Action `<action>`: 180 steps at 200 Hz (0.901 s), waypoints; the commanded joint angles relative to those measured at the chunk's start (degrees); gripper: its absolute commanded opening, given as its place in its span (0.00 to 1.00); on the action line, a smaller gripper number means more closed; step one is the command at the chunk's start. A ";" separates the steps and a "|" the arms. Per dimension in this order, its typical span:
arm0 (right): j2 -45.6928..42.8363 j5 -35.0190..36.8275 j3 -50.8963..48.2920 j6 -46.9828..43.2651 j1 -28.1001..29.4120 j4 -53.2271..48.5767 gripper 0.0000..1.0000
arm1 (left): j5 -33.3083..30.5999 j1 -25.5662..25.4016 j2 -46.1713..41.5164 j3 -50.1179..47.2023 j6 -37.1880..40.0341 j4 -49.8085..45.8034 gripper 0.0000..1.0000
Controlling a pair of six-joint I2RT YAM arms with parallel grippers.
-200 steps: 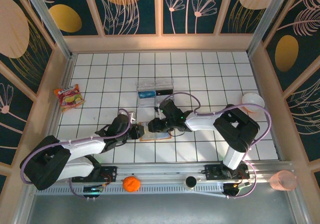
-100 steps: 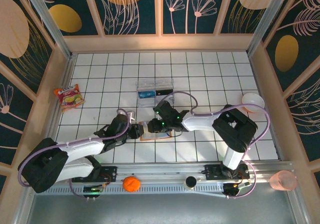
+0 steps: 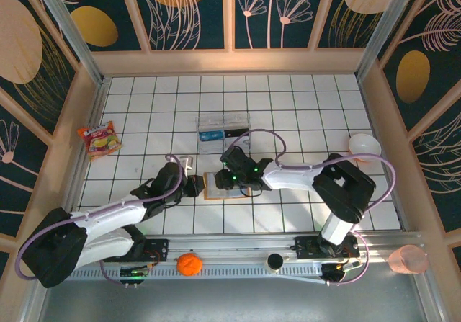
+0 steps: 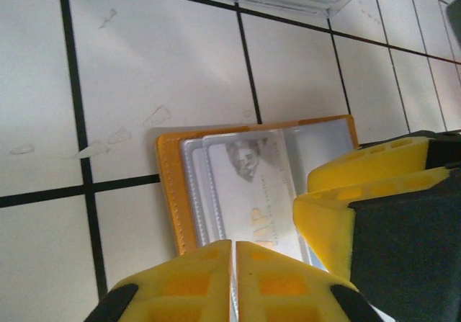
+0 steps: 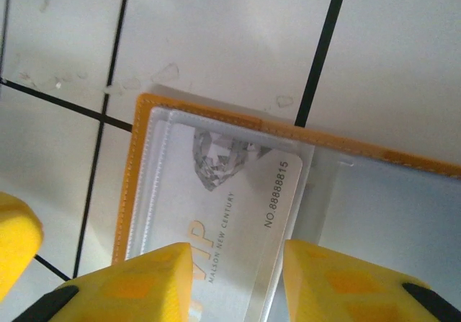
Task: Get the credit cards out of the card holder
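Now, left jaws: my left gripper (image 4: 232, 256) is squeezed together, fingers touching, at the near end of the card; I cannot tell whether they pinch its edge.
Right jaws: my right gripper (image 5: 232, 264) stands partly apart, one finger either side above the card.
Wallet: the orange wallet (image 5: 137, 192) lies open and flat beneath both pairs of jaws.
Card: the silver card (image 5: 238, 207) lies on the wallet's left half, between my right fingers.
Writing: "VIP", "NEW CENTURY", "NO.88888815", beside a diamond picture (image 5: 216, 160).

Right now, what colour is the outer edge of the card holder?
Orange-tan. The card holder edge shows best in the right wrist view.
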 commanded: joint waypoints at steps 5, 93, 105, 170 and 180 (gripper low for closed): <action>-5.04 3.07 -1.61 -1.39 -0.04 -0.20 0.38 | 2.26 0.08 2.45 2.73 1.11 1.89 0.07; -4.19 -13.91 -5.74 -1.35 -5.33 6.39 0.25 | -0.54 -2.66 16.48 7.74 2.52 5.54 0.00; -3.70 -15.45 -5.76 -1.35 -5.43 7.46 0.25 | -2.21 -2.68 16.13 7.24 2.58 4.70 0.00; -0.25 -17.47 -4.50 -1.39 -5.45 8.42 0.26 | -2.87 -2.73 18.06 5.12 3.38 2.86 0.00; -0.01 -17.55 -4.43 -1.35 -5.45 8.76 0.26 | -2.69 -2.72 17.80 4.42 3.19 2.86 0.00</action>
